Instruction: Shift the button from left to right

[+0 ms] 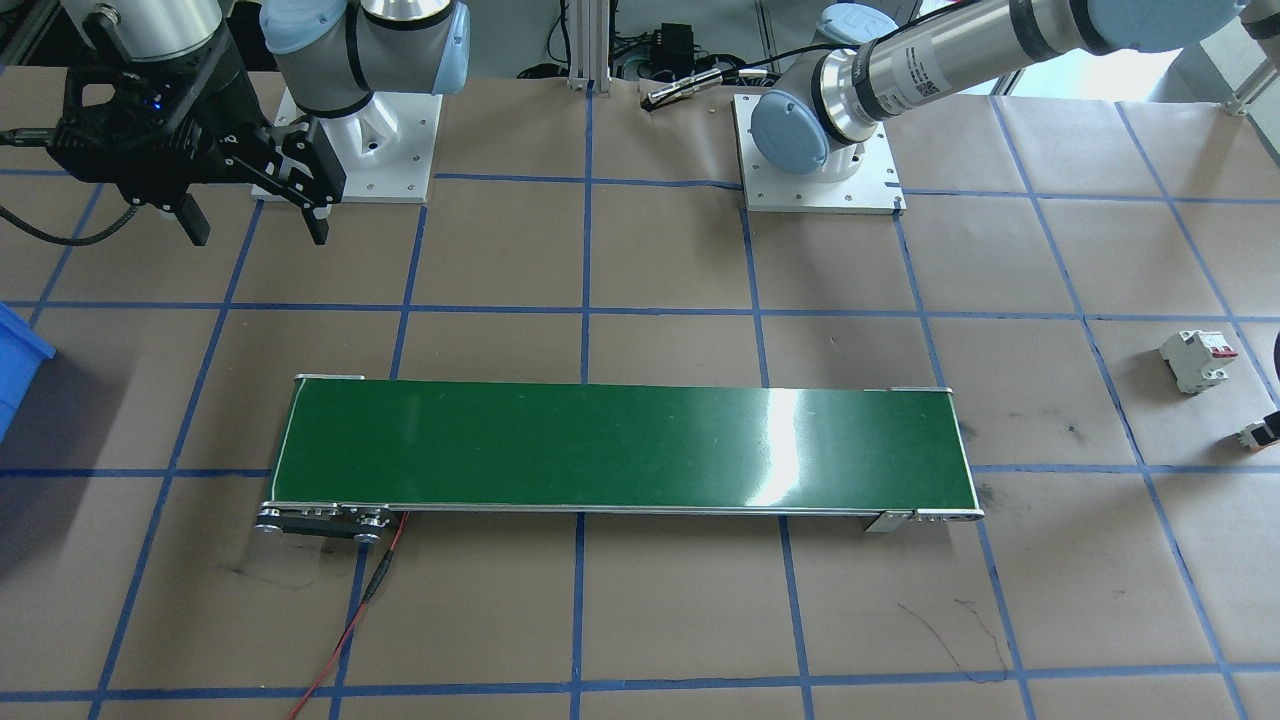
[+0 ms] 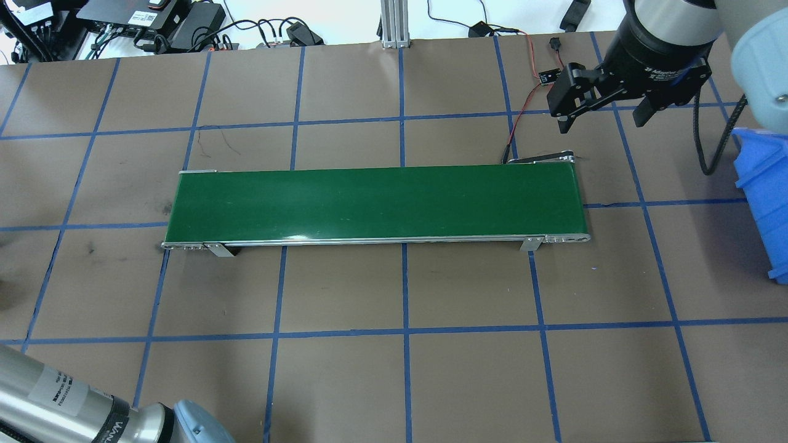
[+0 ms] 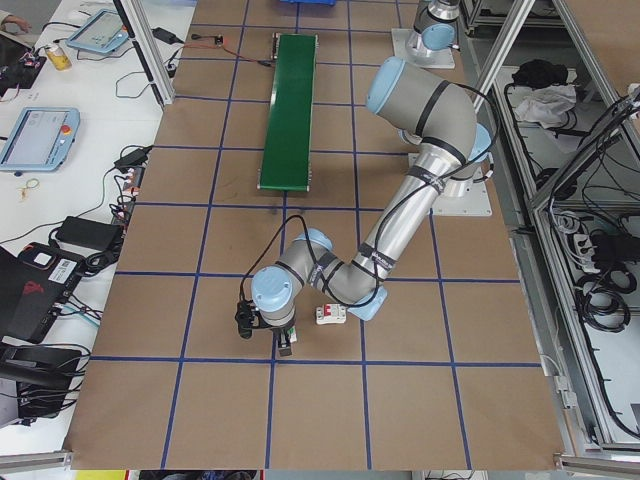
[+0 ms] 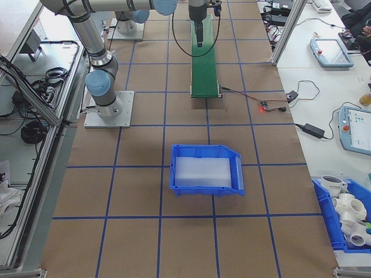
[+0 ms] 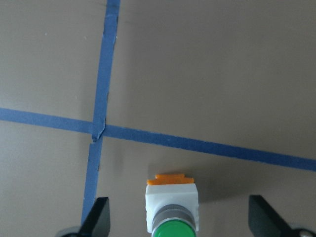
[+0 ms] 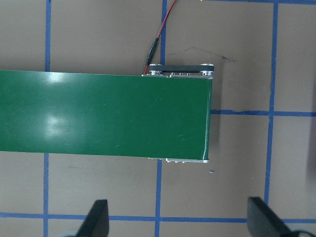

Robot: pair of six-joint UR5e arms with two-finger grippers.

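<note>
Presently the button (image 5: 172, 206) is seen resting on the worktop (image 5: 222, 74) between the spread fingers (image 5: 97, 216) of the left tool (image 5: 180, 217); the right tool (image 1: 257, 222) is likewise held open.

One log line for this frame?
left gripper: open, straddling green-capped white button | right gripper: open, above green conveyor belt end | button: ungrasped

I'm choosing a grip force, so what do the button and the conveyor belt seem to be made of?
The button looks like moulded plastic: a matte white body, an orange tab at one end, a glossy green cap, and a greyish, possibly metal collar around the cap. The conveyor belt looks like smooth green rubber or PVC, judging by its bright glare streak; its side rails look like bare metal.
</note>
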